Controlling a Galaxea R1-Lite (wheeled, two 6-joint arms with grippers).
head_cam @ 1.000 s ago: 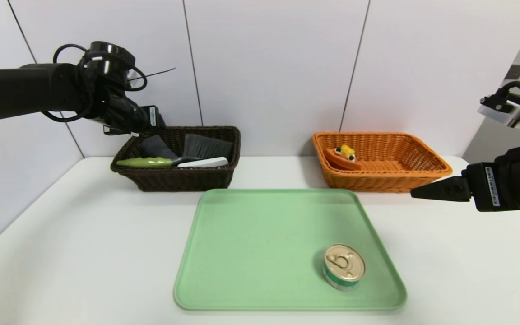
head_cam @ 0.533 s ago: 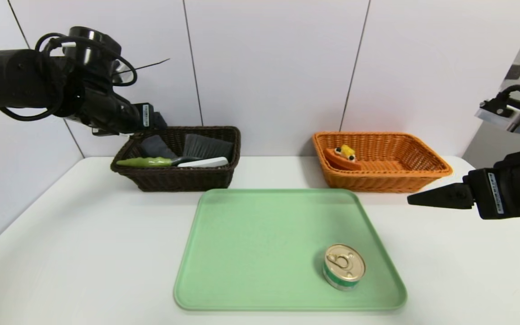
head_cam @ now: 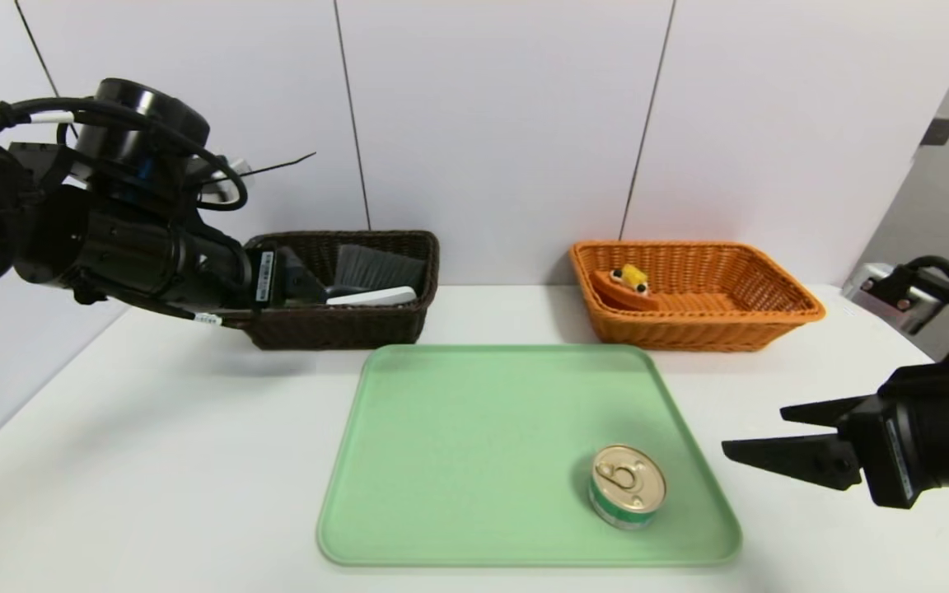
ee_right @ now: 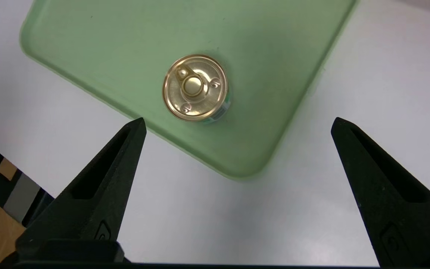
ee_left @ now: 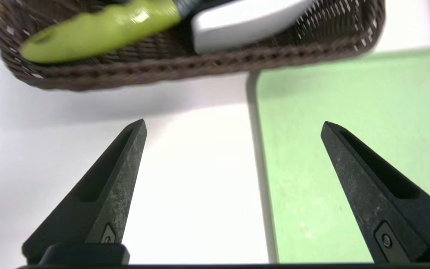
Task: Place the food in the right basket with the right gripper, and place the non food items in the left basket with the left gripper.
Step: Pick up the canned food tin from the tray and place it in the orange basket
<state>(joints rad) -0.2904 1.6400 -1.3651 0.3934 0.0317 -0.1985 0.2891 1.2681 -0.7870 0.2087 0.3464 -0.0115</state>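
A gold-topped can (head_cam: 628, 486) stands on the green tray (head_cam: 483, 428), near its front right corner. My right gripper (head_cam: 754, 428) hovers open and empty just right of that corner, with the can (ee_right: 195, 87) ahead of its fingertips. My left gripper (ee_left: 233, 125) is open and empty, over the table by the tray's far left edge, in front of the dark left basket (head_cam: 343, 325). That basket holds a green-handled tool (ee_left: 103, 30), a white item (ee_left: 245, 20) and a grey brush (head_cam: 376, 265). The orange right basket (head_cam: 689, 329) holds an orange and yellow food piece (head_cam: 627, 284).
Both baskets stand at the back of the white table (head_cam: 153, 461) against the wall. The table's right edge lies close behind my right arm (head_cam: 927, 445). Bare table lies left of and in front of the tray.
The left arm has moved from above the left basket and pulled back in front of it, its jaws spreading wider. The right gripper has come down toward the tray's front right corner.
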